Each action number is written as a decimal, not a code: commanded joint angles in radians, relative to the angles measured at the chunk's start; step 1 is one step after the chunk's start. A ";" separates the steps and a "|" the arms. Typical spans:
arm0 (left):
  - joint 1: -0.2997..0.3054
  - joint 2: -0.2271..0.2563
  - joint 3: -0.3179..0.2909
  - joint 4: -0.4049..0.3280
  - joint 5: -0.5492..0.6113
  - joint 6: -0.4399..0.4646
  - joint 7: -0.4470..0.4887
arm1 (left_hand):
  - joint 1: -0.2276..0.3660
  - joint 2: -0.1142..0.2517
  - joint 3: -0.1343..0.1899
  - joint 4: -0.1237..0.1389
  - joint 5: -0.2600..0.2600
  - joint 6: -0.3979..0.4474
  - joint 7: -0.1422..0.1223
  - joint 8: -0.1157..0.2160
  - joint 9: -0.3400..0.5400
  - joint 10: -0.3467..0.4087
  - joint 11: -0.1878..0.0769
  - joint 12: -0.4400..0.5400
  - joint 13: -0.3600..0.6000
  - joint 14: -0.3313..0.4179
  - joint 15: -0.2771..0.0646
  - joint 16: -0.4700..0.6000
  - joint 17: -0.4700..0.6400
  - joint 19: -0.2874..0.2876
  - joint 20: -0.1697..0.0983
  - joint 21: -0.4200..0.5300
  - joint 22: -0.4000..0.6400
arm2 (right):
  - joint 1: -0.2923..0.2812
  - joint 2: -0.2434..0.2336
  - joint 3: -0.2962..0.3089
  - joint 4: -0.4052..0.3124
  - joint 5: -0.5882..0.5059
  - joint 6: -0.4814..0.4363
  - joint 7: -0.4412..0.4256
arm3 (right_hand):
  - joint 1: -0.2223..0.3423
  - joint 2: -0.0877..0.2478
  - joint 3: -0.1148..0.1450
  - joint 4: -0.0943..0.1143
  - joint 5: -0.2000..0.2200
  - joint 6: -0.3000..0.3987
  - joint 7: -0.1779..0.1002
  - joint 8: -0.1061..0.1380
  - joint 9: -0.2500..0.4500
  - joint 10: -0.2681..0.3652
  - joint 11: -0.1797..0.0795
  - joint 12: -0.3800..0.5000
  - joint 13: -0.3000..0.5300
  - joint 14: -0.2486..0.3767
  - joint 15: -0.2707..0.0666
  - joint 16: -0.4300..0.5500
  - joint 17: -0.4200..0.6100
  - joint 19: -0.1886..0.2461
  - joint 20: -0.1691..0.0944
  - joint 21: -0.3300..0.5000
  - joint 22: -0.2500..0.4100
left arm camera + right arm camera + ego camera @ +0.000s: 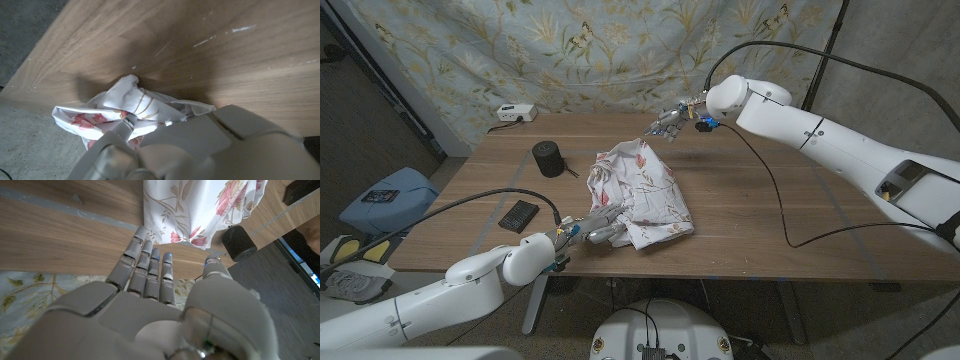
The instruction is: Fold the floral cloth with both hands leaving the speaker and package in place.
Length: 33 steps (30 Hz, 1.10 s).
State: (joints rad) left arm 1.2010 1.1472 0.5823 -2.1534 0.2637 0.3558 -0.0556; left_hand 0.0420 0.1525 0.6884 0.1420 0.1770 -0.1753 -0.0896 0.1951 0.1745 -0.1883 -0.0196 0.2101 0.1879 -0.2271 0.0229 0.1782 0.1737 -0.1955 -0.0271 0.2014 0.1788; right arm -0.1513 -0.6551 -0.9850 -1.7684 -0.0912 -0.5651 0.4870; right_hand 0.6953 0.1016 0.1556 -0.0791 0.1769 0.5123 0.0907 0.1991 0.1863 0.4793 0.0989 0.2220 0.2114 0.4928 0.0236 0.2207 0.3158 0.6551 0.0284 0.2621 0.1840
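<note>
While the left hand (588, 232) touches the floral cloth (642, 190), the right hand (667, 123) hovers spread.

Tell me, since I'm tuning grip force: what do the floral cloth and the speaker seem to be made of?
Floral cloth: thin woven fabric, matte, white with a red flower print; it lies in soft crumples and folds. Speaker: a black cylinder with a dull finish, probably hard plastic or fabric-wrapped; too small to tell which.
</note>
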 commanded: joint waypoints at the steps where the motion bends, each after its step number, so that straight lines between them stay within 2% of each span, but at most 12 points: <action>1: -0.006 -0.007 0.009 0.012 0.009 0.000 0.000 | 0.013 0.001 0.005 0.001 -0.005 0.000 0.000 -0.003 0.005 0.019 0.009 0.005 0.003 0.065 0.061 0.007 0.005 0.103 0.098 0.013 0.003 | -0.064 -0.018 -0.011 -0.064 -0.155 0.084 -0.053 | -0.027 0.002 -0.005 0.017 0.007 -0.005 -0.010 -0.004 0.002 -0.006 -0.013 -0.007 0.003 -0.013 -0.002 -0.005 -0.002 -0.014 -0.002 -0.007 0.002; 3: -0.009 -0.009 0.010 0.016 0.007 -0.005 -0.003 | 0.013 0.001 0.005 0.001 -0.005 0.000 0.001 -0.003 0.005 0.019 0.008 0.005 0.003 0.065 0.062 0.007 0.005 0.102 0.099 0.013 0.003 | -0.076 -0.015 -0.013 -0.072 -0.190 0.090 -0.065 | -0.035 0.003 -0.008 0.021 0.007 -0.006 -0.010 -0.004 0.002 -0.007 -0.015 -0.008 0.003 -0.015 -0.002 -0.005 -0.002 -0.016 -0.002 -0.008 0.002; 5: -0.010 -0.011 0.011 0.018 0.011 -0.004 -0.001 | 0.013 0.001 0.006 0.001 -0.005 0.001 -0.001 -0.003 0.005 0.019 0.008 0.005 0.003 0.065 0.062 0.007 0.005 0.101 0.099 0.012 0.003 | -0.095 -0.011 -0.015 -0.080 -0.228 0.100 -0.088 | -0.063 0.010 -0.015 0.037 0.009 -0.010 -0.016 -0.005 0.002 -0.009 -0.021 -0.011 0.002 -0.021 -0.008 -0.006 -0.003 -0.024 -0.009 -0.012 0.003; 9: -0.015 -0.012 0.014 0.021 0.015 -0.010 -0.006 | 0.013 0.001 0.006 0.002 -0.005 0.001 0.000 -0.004 0.005 0.018 0.009 0.005 0.003 0.065 0.062 0.006 0.005 0.101 0.099 0.012 0.003 | -0.123 0.001 -0.006 -0.070 -0.257 0.130 -0.102 | -0.092 0.021 -0.021 0.054 0.010 -0.011 -0.018 -0.006 0.002 -0.009 -0.021 -0.012 0.002 -0.025 -0.005 -0.006 -0.003 -0.026 -0.007 -0.014 0.004; 10: -0.015 -0.013 0.014 0.021 0.015 -0.009 -0.005 | 0.013 0.001 0.006 0.002 -0.005 0.001 0.001 -0.004 0.005 0.018 0.009 0.004 0.003 0.064 0.062 0.006 0.005 0.100 0.098 0.011 0.003 | -0.130 0.005 -0.002 -0.065 -0.262 0.137 -0.106 | -0.113 0.027 -0.026 0.066 0.011 -0.015 -0.016 -0.007 0.003 -0.010 -0.020 -0.014 0.002 -0.025 -0.004 -0.005 -0.003 -0.027 -0.006 -0.014 0.004; 13: -0.017 -0.011 0.015 0.023 0.016 -0.013 -0.009 | 0.013 0.001 0.007 0.002 -0.005 0.001 0.000 -0.004 0.005 0.018 0.009 0.004 0.003 0.064 0.062 0.006 0.005 0.100 0.098 0.011 0.003 | -0.147 0.015 0.010 -0.051 -0.266 0.156 -0.108 | -0.130 0.031 -0.031 0.077 0.012 -0.018 -0.015 -0.007 0.003 -0.009 -0.022 -0.014 0.002 -0.025 -0.004 -0.005 -0.003 -0.027 -0.005 -0.015 0.005; 21: -0.026 -0.014 0.018 0.035 0.014 -0.025 -0.018 | 0.013 0.001 0.007 0.002 -0.005 0.003 0.000 -0.004 0.005 0.020 0.007 0.004 0.003 0.065 0.062 0.006 0.005 0.100 0.098 0.011 0.003 | -0.189 0.033 0.041 -0.030 -0.273 0.192 -0.126 | -0.162 0.039 -0.038 0.095 0.014 -0.016 -0.022 -0.006 0.003 -0.001 -0.026 -0.012 0.001 -0.024 -0.007 -0.003 -0.004 -0.029 -0.008 -0.016 0.005; 33: -0.040 -0.028 0.023 0.052 0.022 -0.037 -0.023 | 0.013 -0.001 0.008 0.002 -0.005 0.010 -0.001 -0.003 0.005 0.024 0.006 0.005 0.003 0.066 0.061 0.006 0.005 0.099 0.098 0.010 0.003 | -0.230 0.056 0.062 -0.044 -0.280 0.200 -0.138 | -0.180 0.045 -0.040 0.105 0.016 -0.014 -0.023 -0.005 0.002 0.002 -0.026 -0.012 0.001 -0.021 -0.013 -0.002 -0.006 -0.029 -0.010 -0.018 0.005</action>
State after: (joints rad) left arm 1.1721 1.1292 0.6020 -2.1239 0.2788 0.3286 -0.0562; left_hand 0.0475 0.1470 0.6883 0.1420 0.1770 -0.1691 -0.0912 0.1894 0.1750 -0.1840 -0.0240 0.2076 0.1881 -0.2272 0.0229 0.1771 0.1738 -0.2043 -0.0319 0.2014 0.1788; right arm -0.3427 -0.6191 -0.9401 -1.8048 -0.3537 -0.3804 0.3623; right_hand 0.5250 0.1491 0.1132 0.0183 0.1855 0.4963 0.0749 0.1917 0.1862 0.4749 0.0760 0.2109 0.2113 0.4722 0.0162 0.2124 0.3110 0.6294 0.0160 0.2506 0.1839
